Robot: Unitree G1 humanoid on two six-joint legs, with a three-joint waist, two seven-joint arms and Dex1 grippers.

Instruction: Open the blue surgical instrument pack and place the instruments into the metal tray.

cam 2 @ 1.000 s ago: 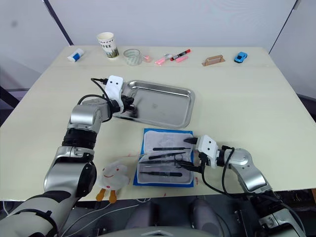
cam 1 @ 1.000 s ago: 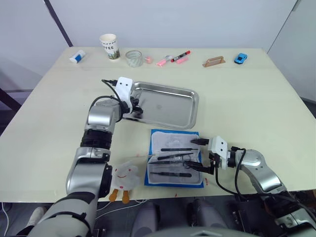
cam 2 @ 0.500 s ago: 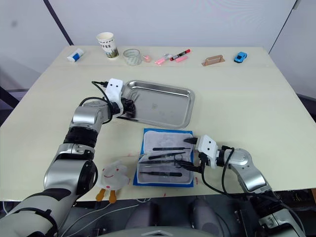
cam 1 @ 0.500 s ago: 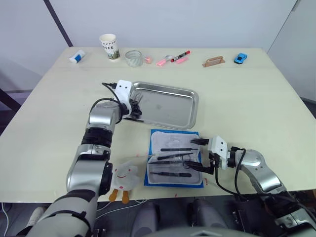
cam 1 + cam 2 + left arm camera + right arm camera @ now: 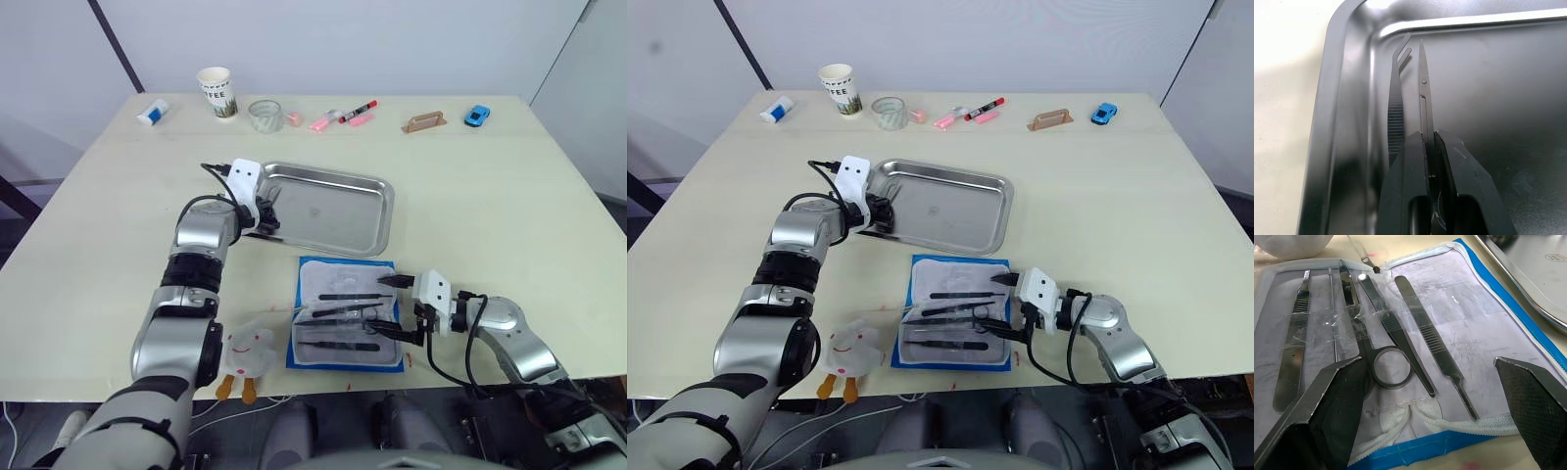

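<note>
Looking from the head: the blue surgical instrument pack (image 5: 346, 314) lies open below the metal tray (image 5: 328, 208). Left wrist: the left gripper (image 5: 1428, 147), clamped on scissors (image 5: 1424, 105), delivers them beside forceps (image 5: 1397, 107). Right wrist: the right gripper (image 5: 1436, 404) spreads wide, bracketing the remaining instruments (image 5: 1382, 345).

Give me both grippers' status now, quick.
Left gripper: shut on scissors, over the metal tray beside a pair of forceps.
Right gripper: open, empty, above the blue surgical instrument pack.
</note>
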